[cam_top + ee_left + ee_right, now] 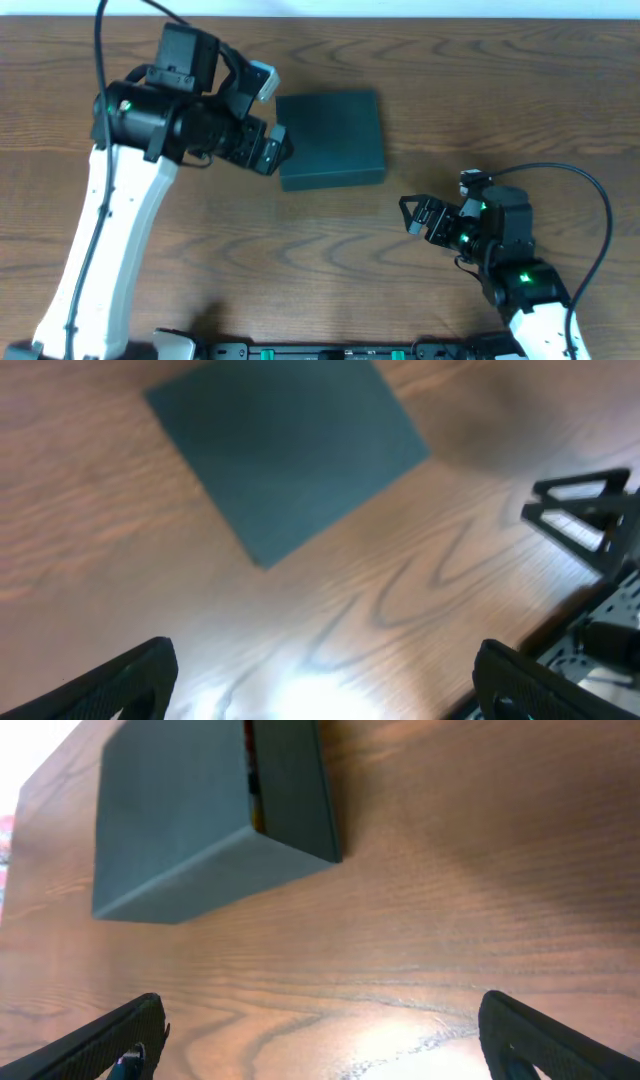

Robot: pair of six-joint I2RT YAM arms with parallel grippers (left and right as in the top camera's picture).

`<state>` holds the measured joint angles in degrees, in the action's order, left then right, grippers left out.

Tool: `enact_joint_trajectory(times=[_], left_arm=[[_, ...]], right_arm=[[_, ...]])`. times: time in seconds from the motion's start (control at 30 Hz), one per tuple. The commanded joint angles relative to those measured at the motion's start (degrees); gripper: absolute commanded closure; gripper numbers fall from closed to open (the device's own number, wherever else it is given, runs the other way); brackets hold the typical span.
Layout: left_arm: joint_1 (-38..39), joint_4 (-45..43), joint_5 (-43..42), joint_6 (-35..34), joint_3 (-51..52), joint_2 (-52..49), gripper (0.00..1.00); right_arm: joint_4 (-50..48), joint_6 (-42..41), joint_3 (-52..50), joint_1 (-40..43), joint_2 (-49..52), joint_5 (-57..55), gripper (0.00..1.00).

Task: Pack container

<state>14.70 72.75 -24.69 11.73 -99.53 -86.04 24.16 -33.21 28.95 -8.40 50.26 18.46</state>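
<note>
The container (330, 140) is a dark teal square box lying shut on the wooden table, near the centre, slightly towards the back. In the left wrist view the container (290, 450) shows its flat lid. From the right wrist the container (190, 830) shows a side wall and a narrow gap under its flap. My left gripper (272, 118) hovers just off the box's left edge, open, with nothing between its fingers (120, 680). My right gripper (414, 216) stands open and empty in front of the box to the right, apart from it, fingers (560, 1040) spread wide.
The wooden table (300, 260) runs across the whole view. A black rail with fixtures (350, 350) lines its front edge. In the left wrist view the right gripper (585, 510) shows at the far right.
</note>
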Motion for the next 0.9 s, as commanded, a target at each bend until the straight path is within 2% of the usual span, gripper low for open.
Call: enact_joint_trajectory(times=[0.0, 0.13, 0.3, 0.4, 0.7, 0.87], left_arm=[[0.28, 1.16, 3.52, -0.61, 1.75, 9.38, 0.04], [-0.85, -8.04, 3.54, -1.33, 15.17, 26.77, 0.04], [-8.55, -21.75, 6.23, -13.20, 38.56, 47.69, 0.04], [-11.69, -26.05, 6.21, -13.46, 49.42, 56.35, 0.04], [-16.37, -36.41, 8.87, -13.42, 74.23, 74.73, 0.04], [-17.07, -39.50, 12.02, -14.16, 81.61, 78.82, 0.04]], right_arm=[[0.09, 0.70, 0.20, 0.50, 0.83, 0.20, 0.01], [0.11, 0.72, 0.20, 0.50, 1.46, 0.17, 0.01], [0.11, 0.70, 0.20, 0.50, 1.51, 0.20, 0.01], [0.11, 0.72, 0.20, 0.50, 1.51, 0.20, 0.01], [0.11, 0.72, 0.20, 0.50, 1.51, 0.20, 0.01], [0.11, 0.70, 0.20, 0.50, 1.51, 0.20, 0.01]])
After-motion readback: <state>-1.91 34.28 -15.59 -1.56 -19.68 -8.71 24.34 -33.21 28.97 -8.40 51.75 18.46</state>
